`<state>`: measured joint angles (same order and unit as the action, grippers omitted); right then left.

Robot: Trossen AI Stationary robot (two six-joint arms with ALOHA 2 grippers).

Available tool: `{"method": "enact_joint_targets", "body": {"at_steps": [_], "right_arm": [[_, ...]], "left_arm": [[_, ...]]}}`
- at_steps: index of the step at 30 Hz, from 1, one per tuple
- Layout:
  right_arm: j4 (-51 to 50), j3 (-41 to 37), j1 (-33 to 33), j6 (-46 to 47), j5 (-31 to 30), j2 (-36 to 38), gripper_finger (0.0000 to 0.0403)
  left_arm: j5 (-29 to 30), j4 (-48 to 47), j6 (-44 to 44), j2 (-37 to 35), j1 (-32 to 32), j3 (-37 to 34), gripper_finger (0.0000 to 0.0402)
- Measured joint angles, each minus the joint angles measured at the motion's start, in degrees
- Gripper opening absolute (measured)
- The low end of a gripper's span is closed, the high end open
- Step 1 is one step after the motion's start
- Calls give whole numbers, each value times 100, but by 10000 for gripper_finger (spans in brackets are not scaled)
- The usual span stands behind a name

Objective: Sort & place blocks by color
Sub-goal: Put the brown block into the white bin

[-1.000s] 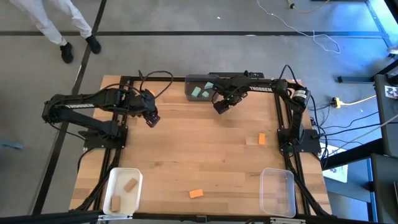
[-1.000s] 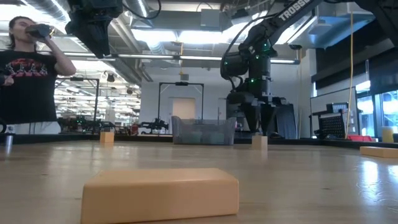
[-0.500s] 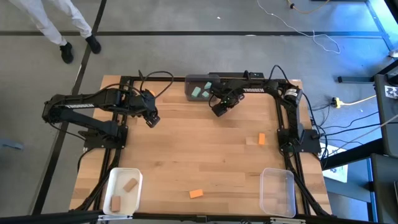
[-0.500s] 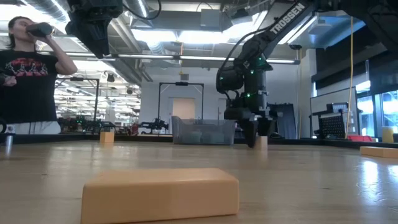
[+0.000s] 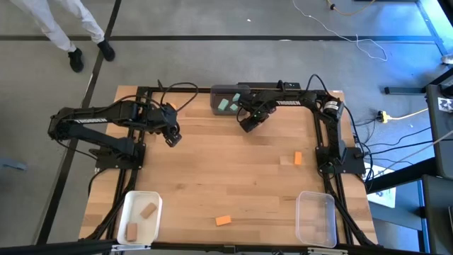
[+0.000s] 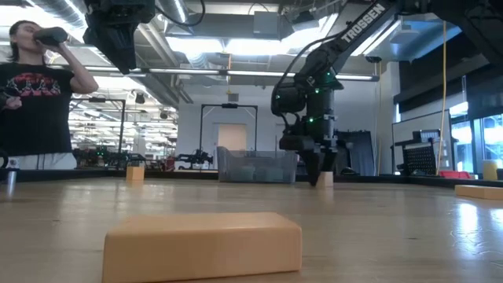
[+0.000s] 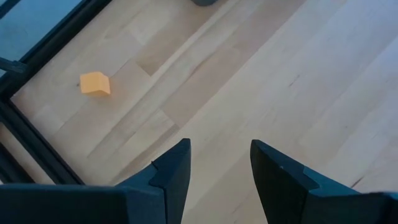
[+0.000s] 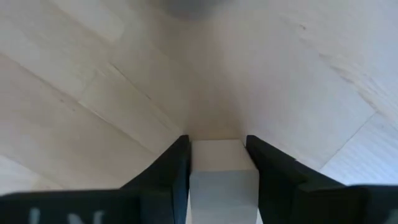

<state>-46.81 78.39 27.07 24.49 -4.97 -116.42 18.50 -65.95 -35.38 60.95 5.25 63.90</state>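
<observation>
My right gripper (image 5: 247, 125) is down at the table in front of the dark grey bin (image 5: 228, 100), which holds teal-green blocks (image 5: 227, 105). It is shut on a pale tan block (image 8: 222, 163); the low view shows that block (image 6: 325, 180) on the wood. My left gripper (image 5: 172, 138) hangs open above bare table on the left, high in the low view (image 6: 118, 35). One orange block (image 5: 298, 158) lies flat on the right, another (image 5: 224, 220) by the near edge. A further block (image 7: 94, 83) lies near the table frame. My right gripper holds the pale tan block by its two opposite side faces (image 8: 194, 163), pinched between the two fingers (image 8: 171, 171). The fingers come from above, pointing down. The block's underside rests on the table (image 6: 325, 183).
A white bin (image 5: 141, 216) with two tan blocks sits at the near left corner, a clear bin (image 5: 316, 218) at the near right. The middle of the table between the arms is open wood. A person (image 6: 35, 86) stands beyond the far left edge.
My right gripper has come down from above the tan block to the table and shifted slightly toward the left, so its fingers now flank the block. The left arm has kept still.
</observation>
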Motion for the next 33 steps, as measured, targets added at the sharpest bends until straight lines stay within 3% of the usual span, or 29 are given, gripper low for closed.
{"method": "enact_joint_targets", "body": {"at_steps": [7, 19, 26, 33], "right_arm": [[70, 224, -53, -335, 35, -28, 128], [245, 1585, -518, -1683, -224, -28, 128], [1112, 2228, -1054, -3026, -594, -17, 128], [2154, 2380, -1526, -4208, -599, -15, 128]], "left_arm": [[-152, 9, -119, -105, 1, 0, 158], [-616, 704, -886, -679, 1, 4, 158], [-413, 889, -2056, -813, 21, 4, 158], [-254, 1205, -2084, -809, 229, 2, 158]]}}
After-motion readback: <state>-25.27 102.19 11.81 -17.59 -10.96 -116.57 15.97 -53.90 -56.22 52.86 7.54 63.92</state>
